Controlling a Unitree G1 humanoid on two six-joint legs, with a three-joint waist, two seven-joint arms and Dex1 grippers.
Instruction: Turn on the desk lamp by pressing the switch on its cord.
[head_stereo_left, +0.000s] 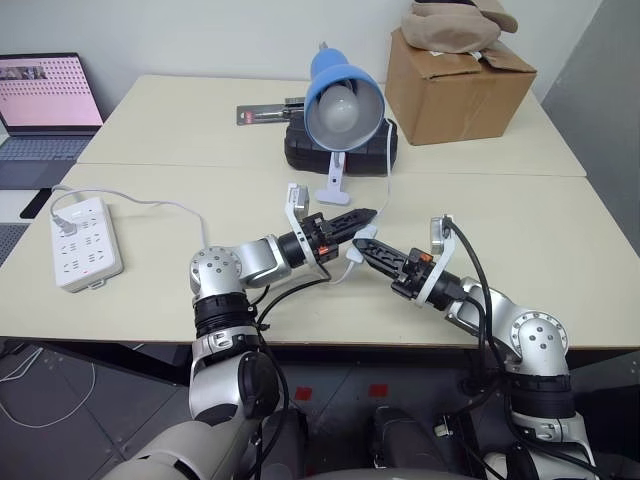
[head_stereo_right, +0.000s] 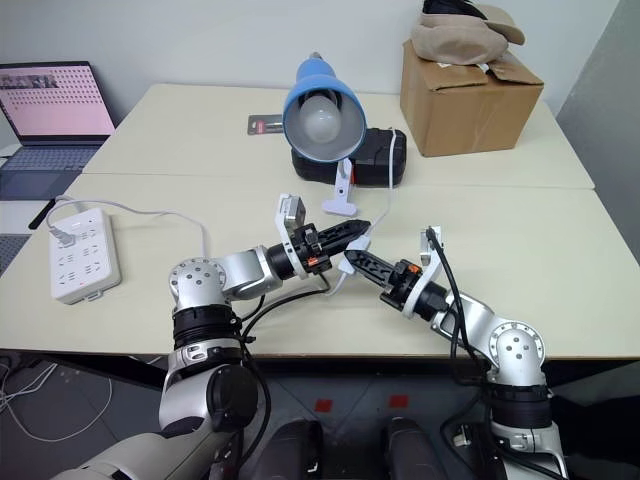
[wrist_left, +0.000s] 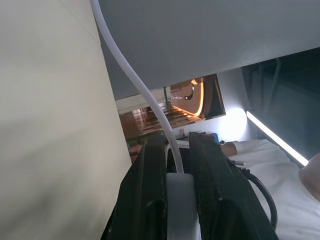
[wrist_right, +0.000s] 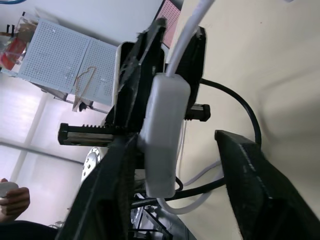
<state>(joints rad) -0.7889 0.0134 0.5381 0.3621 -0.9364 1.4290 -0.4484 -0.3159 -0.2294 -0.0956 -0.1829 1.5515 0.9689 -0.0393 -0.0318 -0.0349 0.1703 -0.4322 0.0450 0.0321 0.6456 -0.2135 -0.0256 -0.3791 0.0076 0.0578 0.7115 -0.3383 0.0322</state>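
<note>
On the far left I see a laptop (head_stereo_left: 45, 110) at the table's (head_stereo_left: 560, 230) edge, and nearer me a white power strip (head_stereo_left: 85, 242) lying flat with a plug and white lead in it. Moving right, my left gripper (head_stereo_left: 362, 217) reaches in over the table's front part, its two black fingers pinching the switch (wrist_right: 162, 130); from the left wrist I see the white body wedged between both pads, with the cord (wrist_left: 135, 80) running out past the fingertips. Behind it, further back on the table, the desk lamp (head_stereo_left: 340, 105) stands on its white clip base in front of a black case (head_stereo_left: 340, 150), blue shade tilted toward me, bulb unlit. The cord drops from the lamp down to the switch. Just right of the switch sits my right gripper (head_stereo_left: 366, 250), pointing at it, jaws spread on either side of the switch in the right wrist view, one finger (wrist_right: 250, 185) apart from it. At the far right stands a cardboard box (head_stereo_left: 455, 85) with a bundle of cloth (head_stereo_left: 450, 25) on top.
</note>
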